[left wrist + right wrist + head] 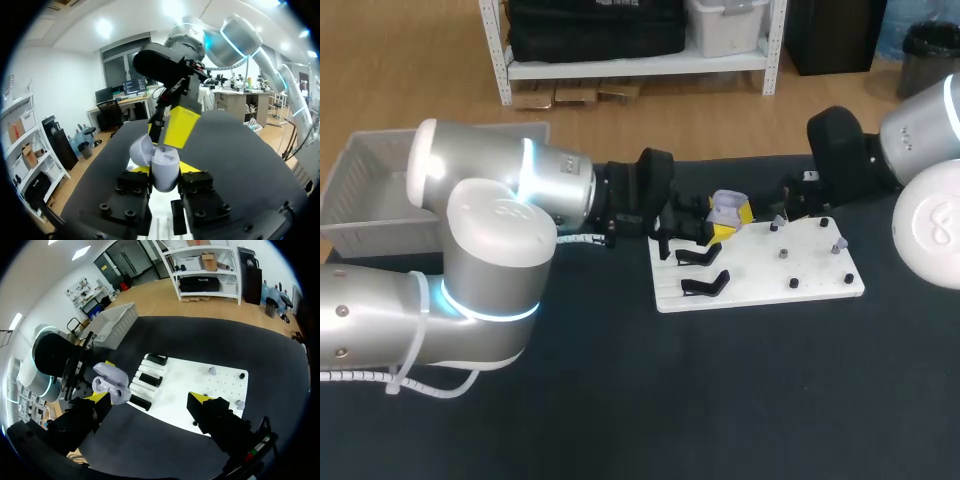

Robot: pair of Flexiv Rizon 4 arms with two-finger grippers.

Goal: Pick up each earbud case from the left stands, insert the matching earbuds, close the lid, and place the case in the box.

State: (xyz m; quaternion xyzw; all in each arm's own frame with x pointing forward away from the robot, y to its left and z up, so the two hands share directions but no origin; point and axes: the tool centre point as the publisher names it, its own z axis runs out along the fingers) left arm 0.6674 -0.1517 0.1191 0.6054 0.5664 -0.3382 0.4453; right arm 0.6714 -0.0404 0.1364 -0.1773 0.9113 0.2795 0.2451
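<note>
Grips the lilac earbud case (pixel 725 208) in the left gripper (pixel 162 174), lid open, above the far left corner of the white board (pixel 760 285), beside the black stands (pixel 705 283). Has the right gripper (pixel 147 402) spread wide and empty, just beside the case. Risks bumping the 2 claws together at such close quarters, tilting the case or knocking its lid shut. Could also fumble the small earbuds (pixel 838 243) on the right pegs.

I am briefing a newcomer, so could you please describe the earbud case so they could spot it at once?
Find the white board in the middle of the dark table. Over its rear edge, near the black stands, the left hand grips the earbud case. It is the largest pale lavender, rounded thing there, with its lid open.
</note>
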